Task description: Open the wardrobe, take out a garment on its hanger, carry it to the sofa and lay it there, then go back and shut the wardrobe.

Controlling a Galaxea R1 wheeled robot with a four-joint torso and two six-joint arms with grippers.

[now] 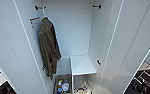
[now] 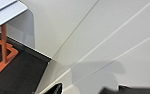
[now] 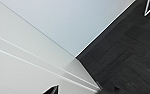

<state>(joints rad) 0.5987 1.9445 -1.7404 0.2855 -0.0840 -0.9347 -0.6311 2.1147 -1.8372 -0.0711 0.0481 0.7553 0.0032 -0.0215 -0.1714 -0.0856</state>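
The wardrobe (image 1: 78, 32) stands open in front of me in the head view. Its left door (image 1: 8, 50) and right door (image 1: 131, 45) are swung wide, and the inside is plain white. A long olive-brown jacket (image 1: 48, 47) hangs at the left side, just under the rail fitting (image 1: 39, 8). In the left wrist view, dark parts of my left gripper (image 2: 89, 90) sit close to a white wardrobe panel (image 2: 103, 37). My right gripper (image 3: 81, 91) is beside another white panel (image 3: 28, 50) above dark floor (image 3: 126, 55).
A white shelf (image 1: 82, 65) sits low on the right inside the wardrobe. Beside it at the bottom is a box of colourful items (image 1: 62, 85). An orange frame (image 2: 6, 52) under a white tabletop (image 2: 6, 10) stands on the dark floor. Pale furniture (image 1: 146, 82) lies beyond the right door.
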